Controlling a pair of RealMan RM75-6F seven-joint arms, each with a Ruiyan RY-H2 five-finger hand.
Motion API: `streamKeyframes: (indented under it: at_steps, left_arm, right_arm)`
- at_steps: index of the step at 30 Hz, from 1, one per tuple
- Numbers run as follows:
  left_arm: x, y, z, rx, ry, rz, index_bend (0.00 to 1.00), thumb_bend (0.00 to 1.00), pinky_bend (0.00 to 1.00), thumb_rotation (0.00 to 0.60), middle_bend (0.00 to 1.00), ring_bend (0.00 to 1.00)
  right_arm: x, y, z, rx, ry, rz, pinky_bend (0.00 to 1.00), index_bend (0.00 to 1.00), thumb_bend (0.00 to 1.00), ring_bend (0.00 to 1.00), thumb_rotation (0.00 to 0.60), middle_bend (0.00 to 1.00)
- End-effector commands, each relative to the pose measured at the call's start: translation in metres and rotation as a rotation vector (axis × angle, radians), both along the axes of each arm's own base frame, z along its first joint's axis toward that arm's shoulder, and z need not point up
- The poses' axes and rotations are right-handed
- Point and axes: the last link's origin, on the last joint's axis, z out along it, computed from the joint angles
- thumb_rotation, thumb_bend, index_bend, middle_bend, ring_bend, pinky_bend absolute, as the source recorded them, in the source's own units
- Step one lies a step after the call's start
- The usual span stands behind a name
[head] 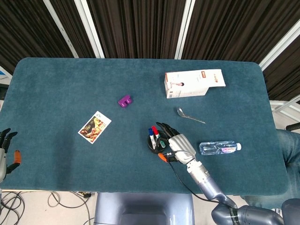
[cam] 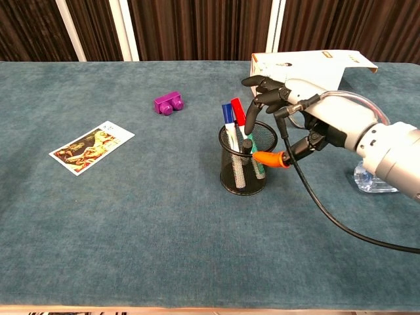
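Note:
A black mesh pen cup [head: 153,144] [cam: 244,169] stands near the table's front middle and holds a blue marker [cam: 227,117], a red marker [cam: 237,111] and a green one. My right hand [head: 176,143] [cam: 300,113] hovers at the cup's right side. Its dark fingers [cam: 259,94] are spread above the rim, close to the red marker's cap. The orange-tipped thumb [cam: 266,158] sits against the cup's right wall. Nothing is held in it. My left hand [head: 4,149] hangs off the table's front left corner with its fingers apart and empty.
A water bottle [head: 219,147] [cam: 375,181] lies right of the right hand. A spoon [head: 189,116] and a white box [head: 193,83] [cam: 308,66] lie behind it. A purple brick [head: 124,101] [cam: 168,103] and a picture card [head: 94,127] [cam: 92,147] lie to the left on the blue table [head: 61,84].

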Motion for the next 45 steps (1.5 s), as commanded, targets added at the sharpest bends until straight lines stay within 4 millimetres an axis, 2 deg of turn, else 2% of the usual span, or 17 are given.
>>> streamKeyframes:
  at_steps: [1, 35, 45]
  left_arm:
    - [0.0, 0.0, 0.0, 0.0, -0.001, 0.001, 0.18, 0.53, 0.13, 0.6, 0.09, 0.09]
    - [-0.001, 0.001, 0.0, 0.0, 0.001, 0.003, 0.18, 0.53, 0.13, 0.6, 0.09, 0.09]
    - [0.0, 0.0, 0.001, 0.001, -0.001, 0.0, 0.18, 0.53, 0.13, 0.6, 0.09, 0.09]
  right_arm:
    - [0.002, -0.001, -0.001, 0.003, -0.006, -0.002, 0.19, 0.49, 0.36, 0.02, 0.6, 0.0]
    - [0.006, -0.008, -0.008, 0.018, -0.003, -0.025, 0.19, 0.58, 0.39, 0.02, 0.6, 0.0]
    - [0.015, -0.01, 0.005, 0.003, -0.023, -0.003, 0.19, 0.59, 0.39, 0.02, 0.6, 0.0]
